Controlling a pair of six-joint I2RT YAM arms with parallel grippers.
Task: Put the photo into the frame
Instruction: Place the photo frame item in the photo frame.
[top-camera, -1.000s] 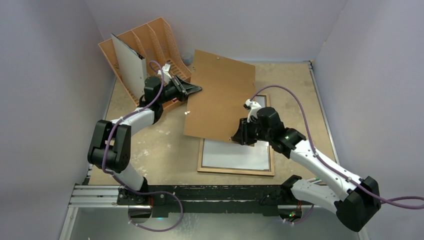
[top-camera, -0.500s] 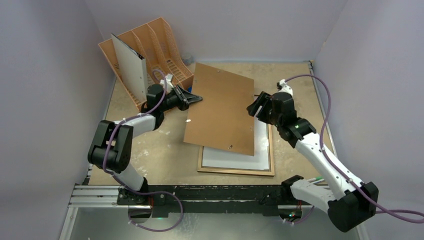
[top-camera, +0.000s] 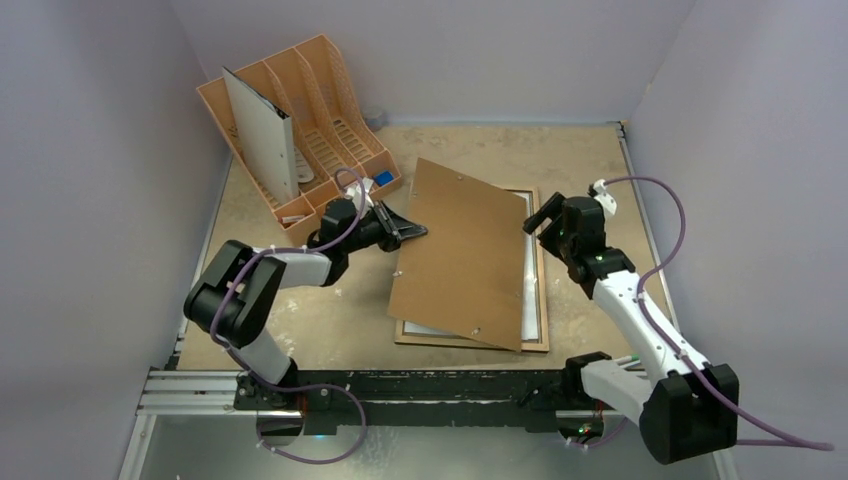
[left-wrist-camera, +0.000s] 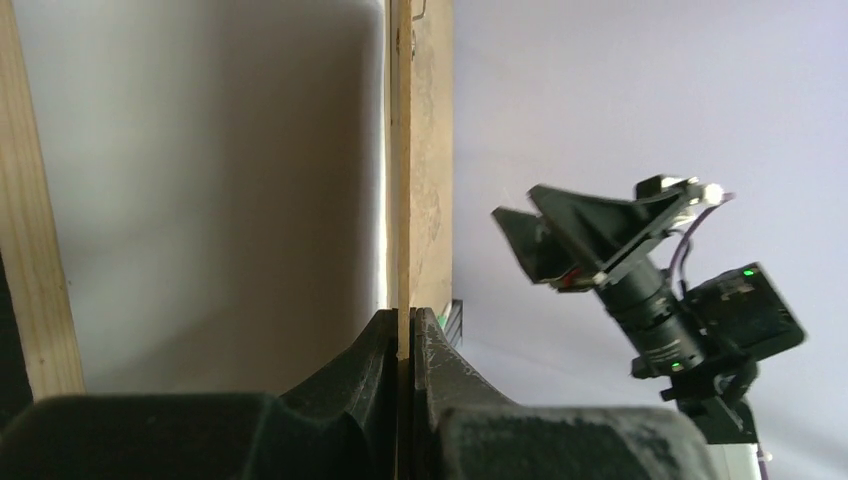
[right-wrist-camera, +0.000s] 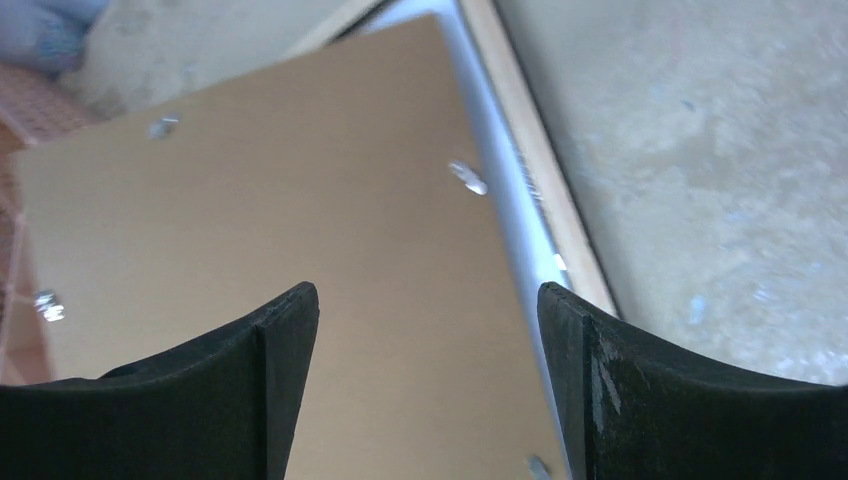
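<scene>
The frame (top-camera: 545, 300), light wood rim up, lies flat on the table. The photo (top-camera: 531, 290) rests inside it, white reverse up, mostly covered by the brown backing board (top-camera: 465, 250). The board lies slanted over the frame, its left edge lifted. My left gripper (top-camera: 418, 230) is shut on that left edge; in the left wrist view the left gripper (left-wrist-camera: 405, 340) pinches the board (left-wrist-camera: 420, 150) edge-on. My right gripper (top-camera: 540, 213) hovers open over the board's right edge. In the right wrist view, the right gripper (right-wrist-camera: 428, 300) holds nothing, with the board (right-wrist-camera: 250, 220) and frame rim (right-wrist-camera: 540, 170) below.
An orange file rack (top-camera: 330, 90) stands at the back left with a white panel (top-camera: 260, 130) upright in one slot. Purple walls close in the left, back and right. The arm bases and a black rail (top-camera: 420, 385) line the near edge.
The board has come down from a raised tilt to lie over the frame, carried nearer by my left gripper. My right gripper left the board's near edge, opened, and swung to its right side.
</scene>
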